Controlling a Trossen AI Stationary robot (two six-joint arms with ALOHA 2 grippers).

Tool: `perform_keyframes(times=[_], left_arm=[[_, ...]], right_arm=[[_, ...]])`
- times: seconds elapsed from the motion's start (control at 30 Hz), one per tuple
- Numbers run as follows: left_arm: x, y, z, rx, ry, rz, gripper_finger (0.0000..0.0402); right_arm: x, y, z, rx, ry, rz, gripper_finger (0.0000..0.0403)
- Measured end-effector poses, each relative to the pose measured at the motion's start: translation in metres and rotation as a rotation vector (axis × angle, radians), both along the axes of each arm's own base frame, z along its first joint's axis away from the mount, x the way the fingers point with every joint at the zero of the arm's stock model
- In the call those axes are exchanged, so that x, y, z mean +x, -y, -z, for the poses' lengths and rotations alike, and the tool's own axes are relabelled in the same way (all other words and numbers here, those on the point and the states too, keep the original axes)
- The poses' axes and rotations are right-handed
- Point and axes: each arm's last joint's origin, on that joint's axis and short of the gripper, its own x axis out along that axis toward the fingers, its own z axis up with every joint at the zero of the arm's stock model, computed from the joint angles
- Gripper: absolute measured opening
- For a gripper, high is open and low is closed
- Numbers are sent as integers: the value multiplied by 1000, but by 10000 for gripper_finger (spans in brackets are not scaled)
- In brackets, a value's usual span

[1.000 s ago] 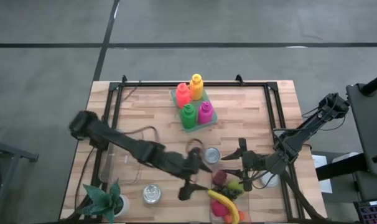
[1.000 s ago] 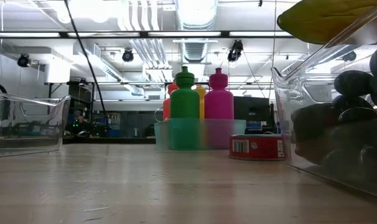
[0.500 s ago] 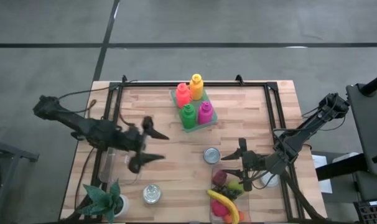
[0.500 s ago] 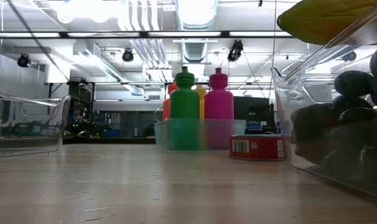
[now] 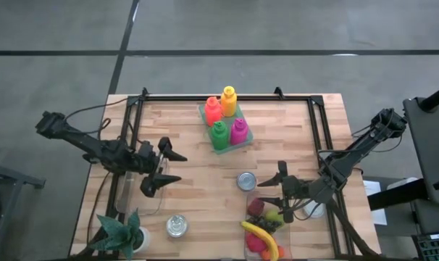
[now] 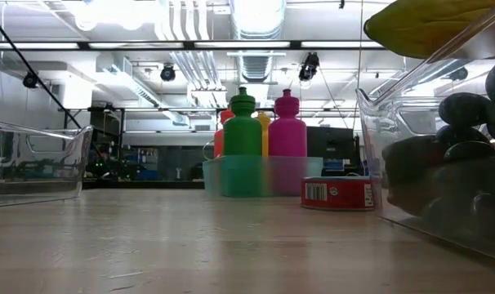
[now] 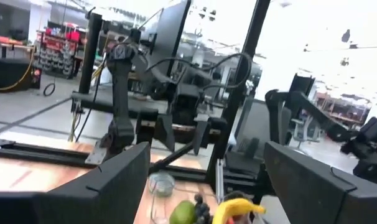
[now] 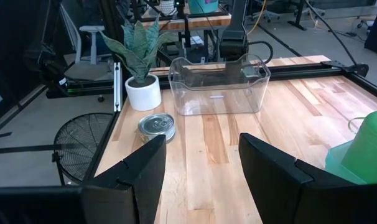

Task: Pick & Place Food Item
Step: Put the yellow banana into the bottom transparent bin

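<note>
Bright overhead ceiling lights point(image 6: 256, 16) glare; near bin point(image 6: 443, 147) blurred.

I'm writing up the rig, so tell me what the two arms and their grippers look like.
Both arms are dark and slender, built of jointed segments with thin black cables trailing along them. The left gripper and right gripper each end in two pointed black fingers; in the wrist views these fingers look broad, flat and matte.

The left hand point(image 7: 204, 186) shows its 2 dark fingers point(image 7: 111, 186) spread wide apart, with nothing between them. Past them, across the wooden counter point(image 7: 27, 171), the right arm point(image 7: 123, 99) stands with cables looping off it. Low in the gap sit a banana point(image 7: 238, 208), a green fruit point(image 7: 183, 213) and dark grapes point(image 7: 201, 208), with a small metal tin point(image 7: 160, 185) just beside them. Black frame posts point(image 7: 238, 93) rise behind.
</note>
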Motion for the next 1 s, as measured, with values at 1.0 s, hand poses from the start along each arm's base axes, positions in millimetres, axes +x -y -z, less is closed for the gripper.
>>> perform_keyframes(times=[1.0], left_arm=[[1,0,8,28,-79,-6,320]], right_arm=[[0,0,0,-460,7,-111,199]])
